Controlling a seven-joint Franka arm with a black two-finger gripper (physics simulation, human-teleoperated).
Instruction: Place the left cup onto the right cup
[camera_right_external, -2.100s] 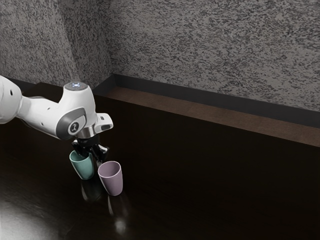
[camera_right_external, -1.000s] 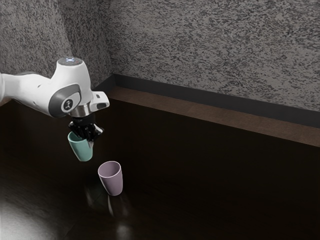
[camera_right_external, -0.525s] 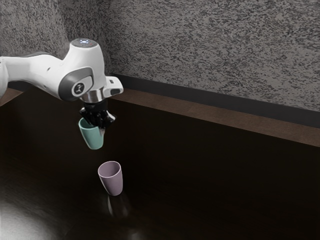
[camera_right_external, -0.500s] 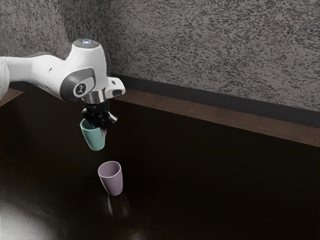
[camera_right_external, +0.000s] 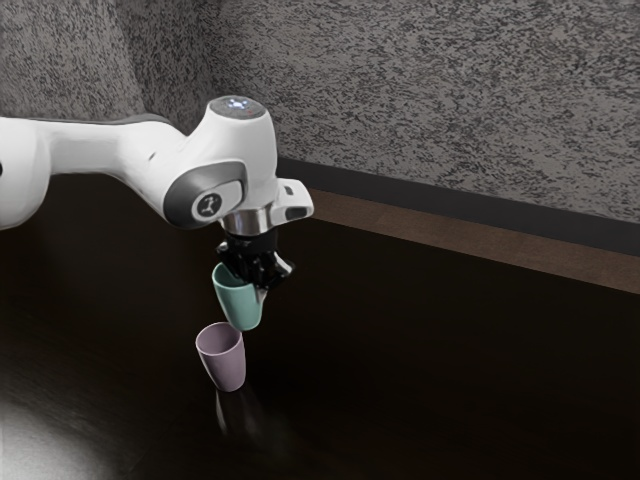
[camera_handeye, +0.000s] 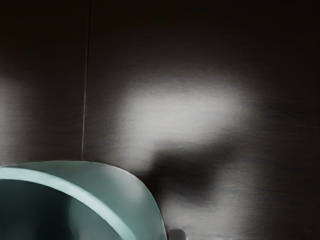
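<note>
Side cam, set back & above my table (camera_right_external: 450, 390), looks down across it to the speckled wall (camera_right_external: 450, 90); arm (camera_right_external: 110, 175) enters from the exterior view's left. Wrist cam points down, v. close over the teal cup (camera_handeye: 75, 200); both views share cup & table.

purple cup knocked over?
No, the exterior view shows the purple cup standing upright on the table, mouth up, below the teal cup held in the gripper.
</note>
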